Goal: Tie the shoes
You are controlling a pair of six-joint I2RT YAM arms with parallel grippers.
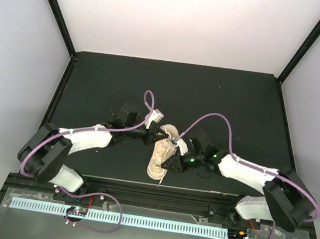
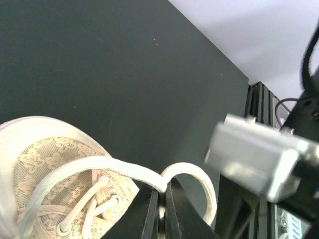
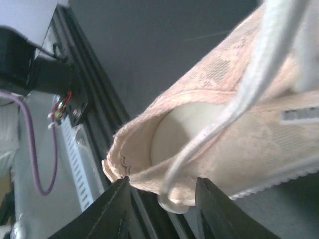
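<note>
Nearest us, our left claw (image 2: 162, 191) pinches the thin cream lace (image 2: 124, 169), the small beige mesh sneaker (image 2: 45, 159) at lower left. Our right claw (image 3: 162, 191) gapes wide just below its heel.

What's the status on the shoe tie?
Left gripper shut on lace. Right gripper open, straddling lace at shoe heel. Nothing blocking.

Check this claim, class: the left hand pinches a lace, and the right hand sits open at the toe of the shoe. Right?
Not quite. The right hand sits open at the heel of the shoe, as the right wrist view shows. The left hand does pinch a lace.
</note>
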